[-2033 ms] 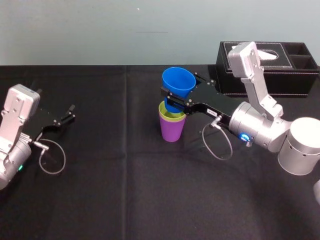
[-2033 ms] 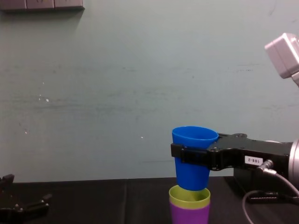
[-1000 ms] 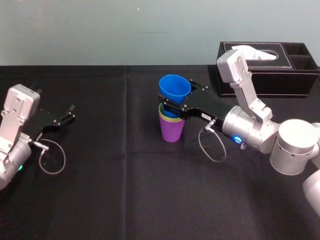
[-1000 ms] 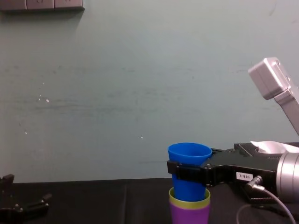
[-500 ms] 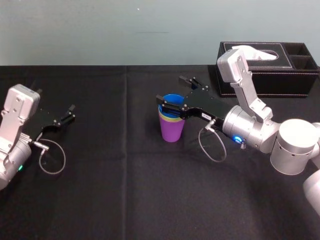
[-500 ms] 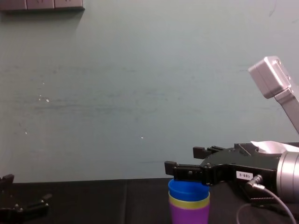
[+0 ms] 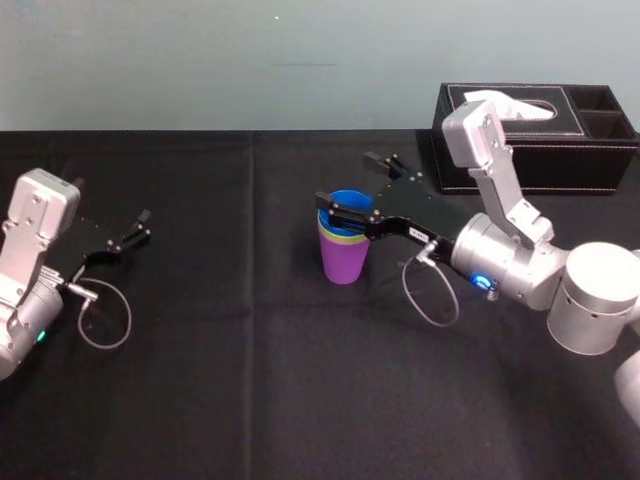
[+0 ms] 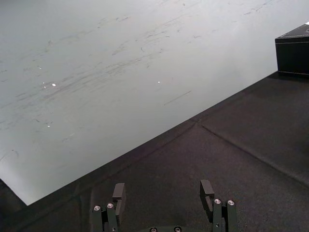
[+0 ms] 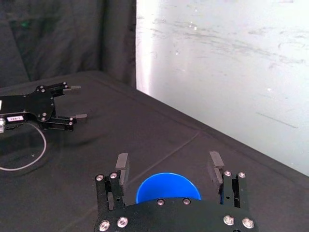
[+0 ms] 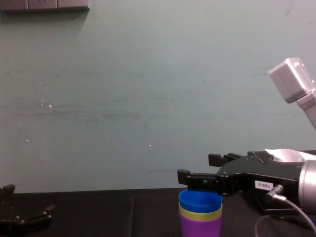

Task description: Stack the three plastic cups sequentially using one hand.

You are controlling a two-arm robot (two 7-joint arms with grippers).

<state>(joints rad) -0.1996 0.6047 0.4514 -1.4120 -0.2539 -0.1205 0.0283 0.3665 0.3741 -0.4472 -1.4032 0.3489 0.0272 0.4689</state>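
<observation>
The three plastic cups stand nested upright at the table's middle: the purple cup (image 7: 343,262) at the bottom, the yellow-green cup's rim (image 7: 333,235) above it, and the blue cup (image 7: 349,203) innermost. The side view shows blue (image 10: 200,199) over yellow-green (image 10: 200,215) over purple (image 10: 200,228). My right gripper (image 7: 346,181) is open, one finger on each side of the blue cup (image 9: 168,187), just above its rim and clear of it. Its fingers (image 9: 122,167) hold nothing. My left gripper (image 7: 144,224) is parked open at the left, far from the cups.
A black tissue box (image 7: 540,140) with white tissue stands at the back right, just behind my right arm. A black cloth (image 7: 250,380) covers the table. A loose cable loops under each wrist.
My right gripper lowered the blue cup into the yellow-green one, then opened and let it go. The blue cup now sits deep in the stack. The left arm has not moved.
</observation>
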